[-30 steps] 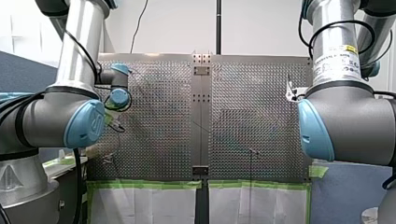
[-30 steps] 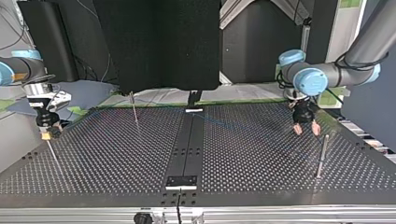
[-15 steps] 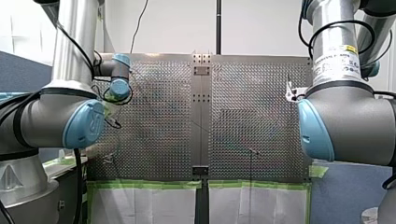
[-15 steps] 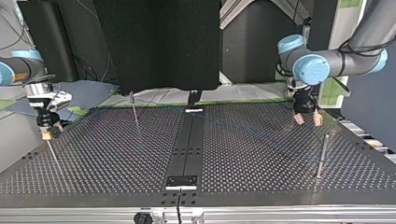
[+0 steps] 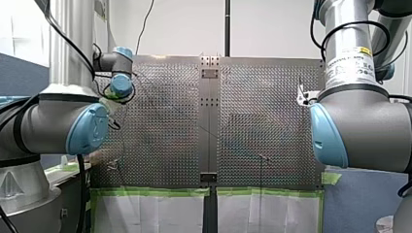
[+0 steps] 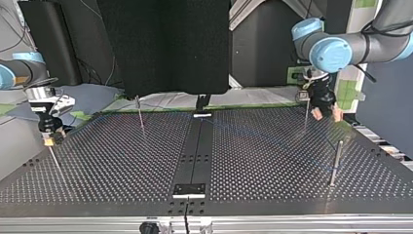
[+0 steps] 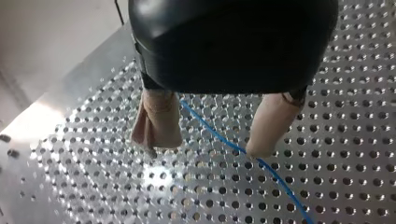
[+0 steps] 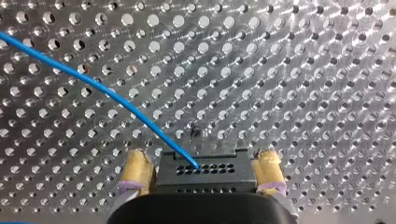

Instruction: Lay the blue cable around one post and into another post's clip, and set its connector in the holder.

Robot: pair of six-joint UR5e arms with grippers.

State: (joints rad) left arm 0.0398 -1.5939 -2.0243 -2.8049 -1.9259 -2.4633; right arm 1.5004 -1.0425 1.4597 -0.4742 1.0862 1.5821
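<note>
The blue cable point(image 7: 280, 184) lies on the perforated plate and runs under my left gripper point(image 7: 209, 144), between its open beige-padded fingers without touching them. In the top view my left gripper point(image 6: 327, 115) hangs at the far right, just beside a thin post point(image 6: 306, 113). The cable's other end point(image 8: 93, 84) enters a black connector point(image 8: 205, 175). The connector sits between the yellow-padded fingers of my right gripper point(image 8: 201, 156), which are closed on its two sides. My right gripper point(image 6: 48, 140) is low over the plate at the top view's left edge.
More posts stand on the plate: one at the far left-centre point(image 6: 140, 114), a thicker one near the right edge point(image 6: 335, 163), and a thin rod point(image 6: 54, 161) by my right gripper. Small black brackets sit on the centre strip, near point(image 6: 190, 189) and far point(image 6: 202, 115).
My left arm has moved toward the top view's far right corner and risen a little, uncovering the thin post beside it. My right arm has stayed put.
</note>
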